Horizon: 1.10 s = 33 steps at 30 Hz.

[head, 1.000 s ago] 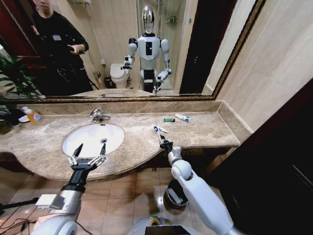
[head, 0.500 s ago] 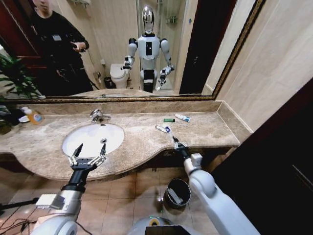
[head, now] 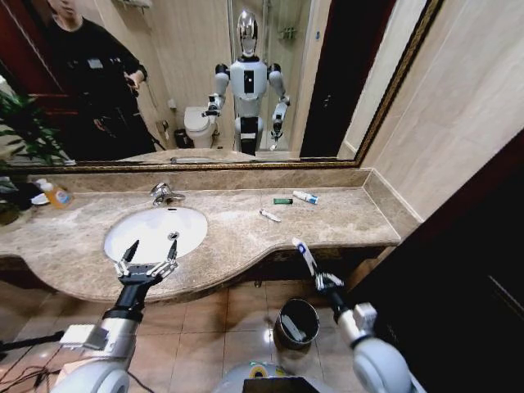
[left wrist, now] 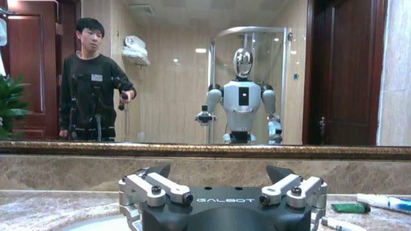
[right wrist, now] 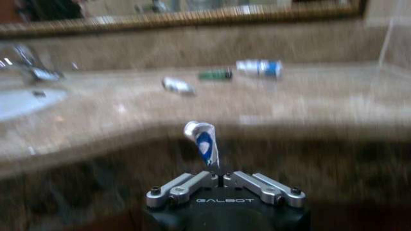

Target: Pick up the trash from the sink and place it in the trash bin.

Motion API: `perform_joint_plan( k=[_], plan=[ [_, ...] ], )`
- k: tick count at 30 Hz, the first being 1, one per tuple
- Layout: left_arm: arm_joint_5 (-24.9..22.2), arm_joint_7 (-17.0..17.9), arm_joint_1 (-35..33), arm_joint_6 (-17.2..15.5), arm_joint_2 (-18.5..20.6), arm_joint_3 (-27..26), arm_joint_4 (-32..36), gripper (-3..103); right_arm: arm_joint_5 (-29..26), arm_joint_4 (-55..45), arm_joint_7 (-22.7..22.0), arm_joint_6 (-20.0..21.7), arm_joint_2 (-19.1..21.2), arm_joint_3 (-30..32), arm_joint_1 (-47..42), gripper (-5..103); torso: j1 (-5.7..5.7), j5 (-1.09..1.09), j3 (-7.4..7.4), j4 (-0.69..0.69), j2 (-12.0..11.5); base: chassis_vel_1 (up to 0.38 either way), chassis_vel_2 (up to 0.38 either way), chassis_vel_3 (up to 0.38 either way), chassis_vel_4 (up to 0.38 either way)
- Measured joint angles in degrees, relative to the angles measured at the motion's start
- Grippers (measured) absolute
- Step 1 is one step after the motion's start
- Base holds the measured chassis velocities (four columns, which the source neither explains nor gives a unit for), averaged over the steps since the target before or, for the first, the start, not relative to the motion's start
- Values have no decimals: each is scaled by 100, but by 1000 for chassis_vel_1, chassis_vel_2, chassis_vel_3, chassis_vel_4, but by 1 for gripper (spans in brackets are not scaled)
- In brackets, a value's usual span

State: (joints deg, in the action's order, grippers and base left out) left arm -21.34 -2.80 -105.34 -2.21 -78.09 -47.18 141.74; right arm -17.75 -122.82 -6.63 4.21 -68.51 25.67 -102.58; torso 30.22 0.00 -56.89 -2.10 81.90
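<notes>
The right gripper [head: 315,274] is pinching a white-blue packet [head: 303,252] by its end, past the counter's front edge and above the trash bin [head: 296,321], so it could slip and miss, while the left gripper [head: 148,254] is waiting wide open over the sink [head: 192,219].

The trash bin [head: 296,322] is in full view beside the right arm's wrist

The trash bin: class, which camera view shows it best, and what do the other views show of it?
The head view: the trash bin stands on the floor below the counter, its rim and dark inside plain, beside the right gripper holding a packet. The wrist views face the counter and mirror, not the bin.
</notes>
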Motion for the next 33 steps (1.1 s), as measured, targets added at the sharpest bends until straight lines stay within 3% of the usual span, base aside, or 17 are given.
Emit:
perform_joint_plan(
  k=[8,11,21,31,33],
  plan=[
    [0,0,0,0,0,0,0,100,420,1333,88,-204,-396,-185,567,0,1,1,0,-1,-2,0,0,0,0],
    [0,0,0,0,0,0,0,100,713,2406,195,-385,-662,-205,1011,0,1,1,-1,-1,-2,0,0,0,0],
    [0,0,0,0,0,0,0,100,1046,4590,347,-922,-1104,-119,1829,0,1,0,-1,-1,-2,0,0,0,0],
    [0,0,0,0,0,0,0,100,1185,5532,174,-1221,-1234,-128,2172,0,1,-1,-1,-1,-2,0,0,0,0],
    [0,0,0,0,0,0,0,100,1240,5551,175,-1244,-1234,-140,2178,11,1,0,-1,-1,-2,0,0,0,0]
  ],
)
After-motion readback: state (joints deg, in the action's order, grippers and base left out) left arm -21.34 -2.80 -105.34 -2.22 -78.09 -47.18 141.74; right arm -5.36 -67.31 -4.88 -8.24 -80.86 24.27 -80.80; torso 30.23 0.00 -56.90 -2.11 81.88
